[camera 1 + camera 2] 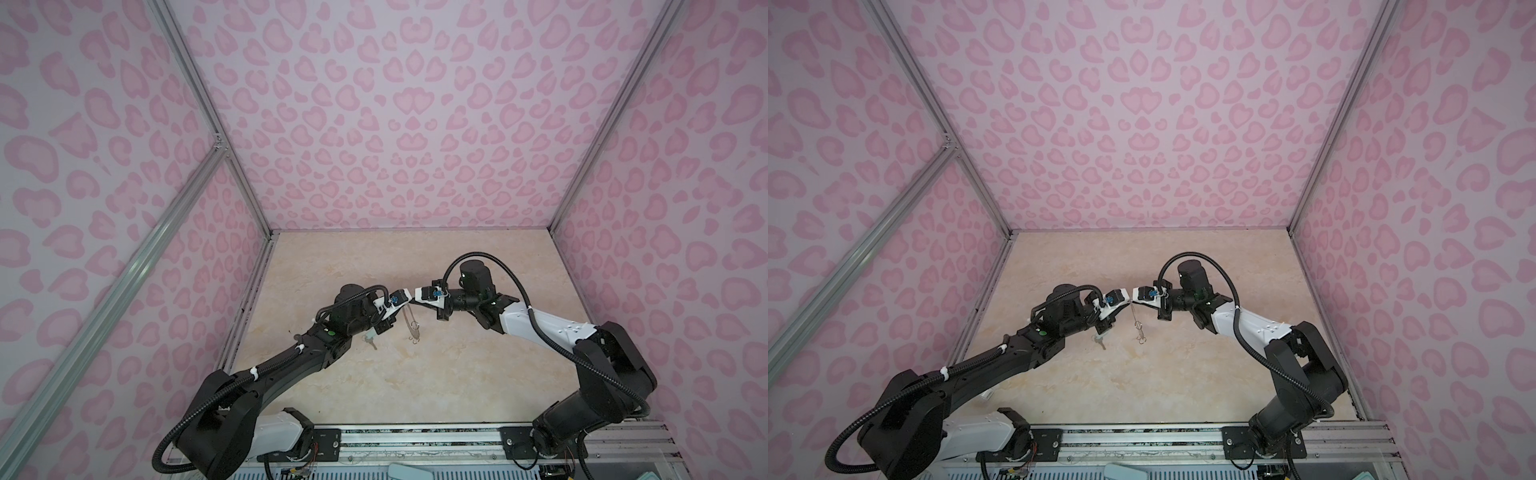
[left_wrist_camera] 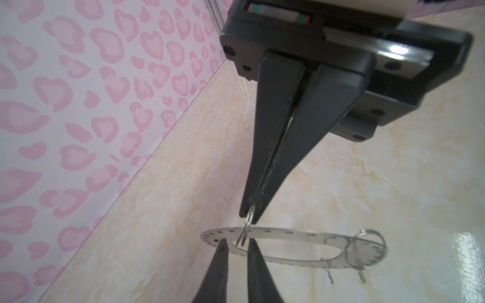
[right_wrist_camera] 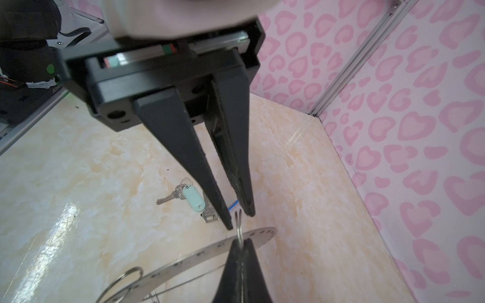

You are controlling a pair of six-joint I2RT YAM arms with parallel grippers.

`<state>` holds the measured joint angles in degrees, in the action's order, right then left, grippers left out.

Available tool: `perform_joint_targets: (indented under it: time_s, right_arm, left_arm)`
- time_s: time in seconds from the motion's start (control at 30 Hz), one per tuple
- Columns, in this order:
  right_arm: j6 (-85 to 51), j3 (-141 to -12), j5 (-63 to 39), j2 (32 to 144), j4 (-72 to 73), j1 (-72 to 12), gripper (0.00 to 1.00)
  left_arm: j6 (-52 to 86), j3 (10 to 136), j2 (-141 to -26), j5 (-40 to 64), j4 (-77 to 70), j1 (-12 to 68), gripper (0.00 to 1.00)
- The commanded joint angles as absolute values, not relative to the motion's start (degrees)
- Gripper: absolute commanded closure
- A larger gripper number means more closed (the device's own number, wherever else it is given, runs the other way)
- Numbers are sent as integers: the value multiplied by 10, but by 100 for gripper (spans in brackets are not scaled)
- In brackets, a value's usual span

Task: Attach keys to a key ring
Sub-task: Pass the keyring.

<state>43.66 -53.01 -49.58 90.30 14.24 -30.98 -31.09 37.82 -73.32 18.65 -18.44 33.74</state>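
The key ring (image 2: pixel 288 233) is a flat grey metal disc with small holes round its rim, hanging in the air between both arms, edge-on in both top views (image 1: pixel 409 322) (image 1: pixel 1136 322). My right gripper (image 3: pixel 241 240) is shut on a thin wire loop (image 2: pixel 248 223) fixed to the disc's rim. My left gripper (image 2: pixel 237 242) stands slightly open, its tips either side of that loop's free end without pinching it. The keys (image 3: pixel 193 199), silver ones with a mint green tag, lie on the table below the left gripper (image 1: pixel 371 340). A bigger split ring (image 2: pixel 367 249) hangs at the disc's far end.
The marble-look table (image 1: pixel 415 386) is boxed in by pink-patterned walls (image 1: pixel 374 124) with aluminium posts (image 3: pixel 338 76) at the corners. The left arm works near the middle of the table. A metal rail (image 1: pixel 415 436) with both arm bases runs along the front edge.
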Motion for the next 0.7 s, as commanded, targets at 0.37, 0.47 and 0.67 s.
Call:
perform_joint_targets:
  time_s: [0.37, 0.47, 0.67]
  right_arm:
    - [430, -532, -507, 911, 162, -314, 100]
    - [426, -530, -497, 909, 164, -314, 100]
    - [427, -496, -452, 881, 178, -300, 81]
  left_arm:
    - [-312, 384, -732, 194, -212, 341, 95]
    - [-313, 386, -729, 197, -202, 341, 97]
    - [-321, 396, -714, 189, -164, 341, 97]
